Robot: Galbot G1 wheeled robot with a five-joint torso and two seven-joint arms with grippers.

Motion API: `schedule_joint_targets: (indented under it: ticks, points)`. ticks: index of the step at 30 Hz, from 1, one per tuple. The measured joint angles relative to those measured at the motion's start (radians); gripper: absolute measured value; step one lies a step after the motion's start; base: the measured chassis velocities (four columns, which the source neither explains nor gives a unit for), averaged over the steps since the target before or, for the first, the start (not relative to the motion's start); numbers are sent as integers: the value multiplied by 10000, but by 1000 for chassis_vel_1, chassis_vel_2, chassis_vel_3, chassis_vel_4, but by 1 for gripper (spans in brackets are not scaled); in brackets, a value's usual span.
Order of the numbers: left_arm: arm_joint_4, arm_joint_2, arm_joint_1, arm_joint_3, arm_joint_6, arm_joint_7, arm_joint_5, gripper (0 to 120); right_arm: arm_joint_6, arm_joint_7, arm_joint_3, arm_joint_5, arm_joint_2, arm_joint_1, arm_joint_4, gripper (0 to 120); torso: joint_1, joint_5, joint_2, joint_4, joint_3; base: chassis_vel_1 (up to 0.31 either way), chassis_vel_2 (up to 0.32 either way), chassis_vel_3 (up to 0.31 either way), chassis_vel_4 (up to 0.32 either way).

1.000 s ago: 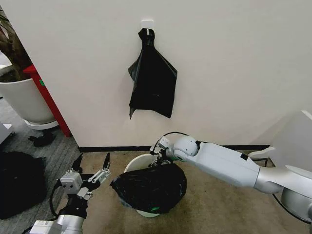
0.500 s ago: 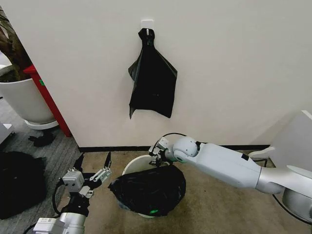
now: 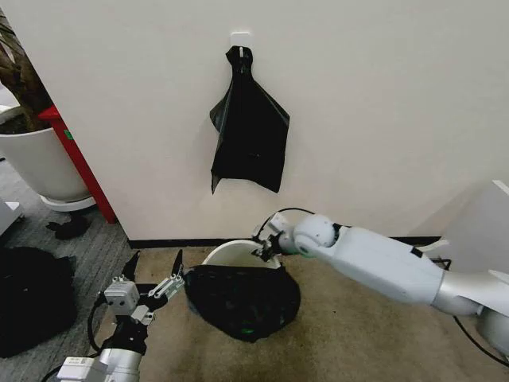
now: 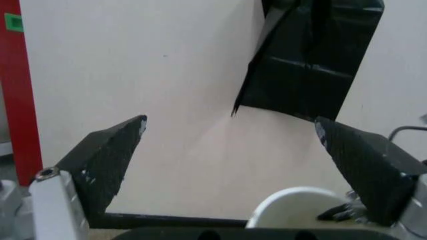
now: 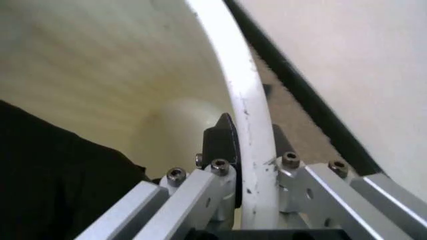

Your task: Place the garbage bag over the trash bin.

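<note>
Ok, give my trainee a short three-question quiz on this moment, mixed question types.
1. True or false: the right hand is clamped on the trash bin rim.
2. The left hand is: A) open, holding nothing; B) shut on the garbage bag; C) gripping the bag on the wall.
3. Fill in: the garbage bag covers the bin's ____ side, toward the robot.

Key: 1 true; 2 A; 3 near.

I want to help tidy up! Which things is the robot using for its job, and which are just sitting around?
For the job:
garbage bag, draped on the bin
trash bin, its rim pinched by the right gripper
left gripper, open beside the bag

Just around:
bag on wall hook
plant pot
dark heap
</note>
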Motion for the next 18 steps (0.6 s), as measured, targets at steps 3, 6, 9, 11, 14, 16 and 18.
schedule_joint_targets:
  ticks: [3,6,9,11,14,16,18]
  points:
    - [2,5,-6,7,0,4,10,100,0,539,282,435,-383,-242,296,0,0,0,0,-1,0,0,0,0,0]
    - [81,12,-43,35,0,15,30,100,-1,2624,917,2143,-851,-889,1028,0,0,1,0,-5,-1,0,0,0,0]
    - [176,45,-94,64,0,25,46,100,5,5790,1823,4845,-986,-1700,1819,0,0,1,0,-2,-1,0,0,0,0]
    - [189,57,-104,67,0,27,46,100,8,6474,2073,5409,-970,-1903,1993,0,0,1,0,0,-1,0,0,0,0]
    - [243,134,-169,76,4,31,39,100,30,8865,3007,7181,-842,-2618,2570,0,0,2,0,0,-1,0,0,0,0]
    - [271,176,-208,80,17,32,23,100,55,9889,3397,7893,-773,-2925,2829,0,0,1,0,-1,-1,0,0,0,0]
    - [297,217,-251,83,30,32,-3,100,214,10893,3783,8704,-701,-3251,3163,0,0,1,0,-2,-1,0,0,0,0]
